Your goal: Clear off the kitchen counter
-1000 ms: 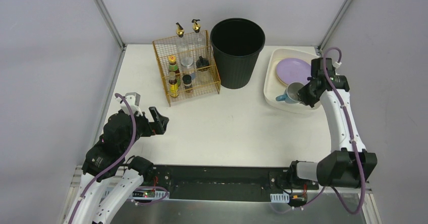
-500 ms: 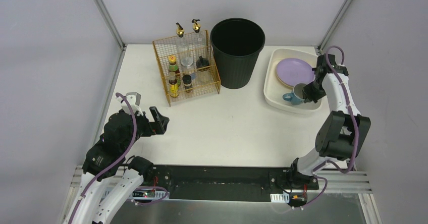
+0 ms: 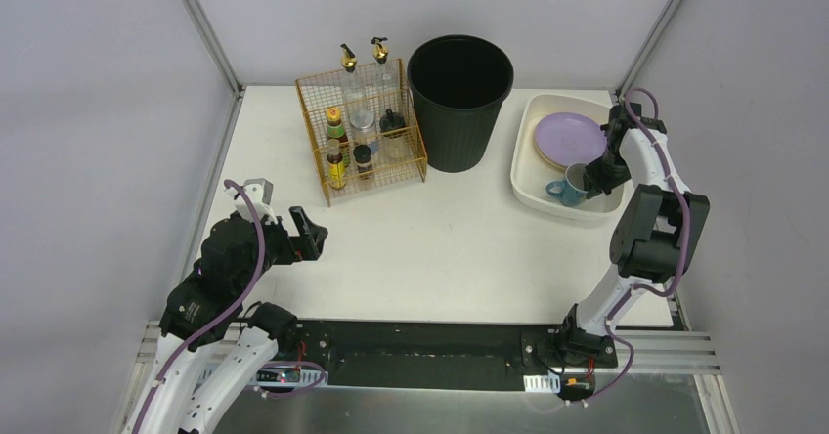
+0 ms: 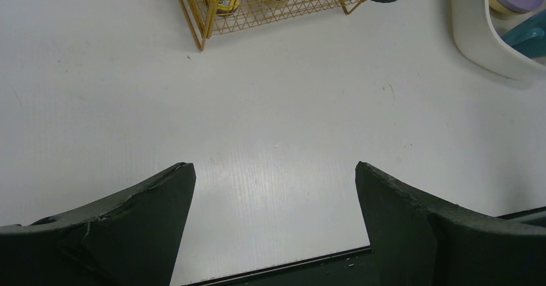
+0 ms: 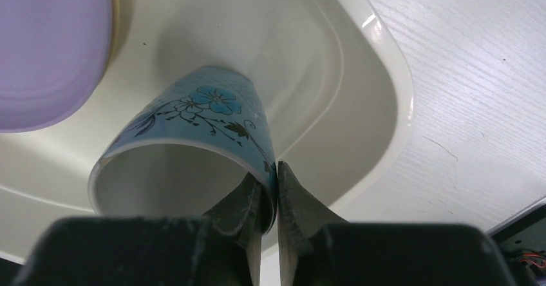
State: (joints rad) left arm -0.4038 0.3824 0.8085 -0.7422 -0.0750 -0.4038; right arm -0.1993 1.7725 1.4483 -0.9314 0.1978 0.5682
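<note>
The white kitchen counter lies under both arms. My right gripper is shut on the rim of a blue flowered mug, one finger inside and one outside, and holds it tilted inside the white tub. In the right wrist view the mug sits low in the tub beside a purple plate. My left gripper is open and empty over the counter's front left; in the left wrist view its fingers stand wide apart over the bare counter.
A gold wire rack with several bottles stands at the back. A black bin stands right of it. The purple plate lies in the tub. A black rail runs along the front edge.
My right arm has folded back and lowered the mug further into the tub. The left arm has not moved.
</note>
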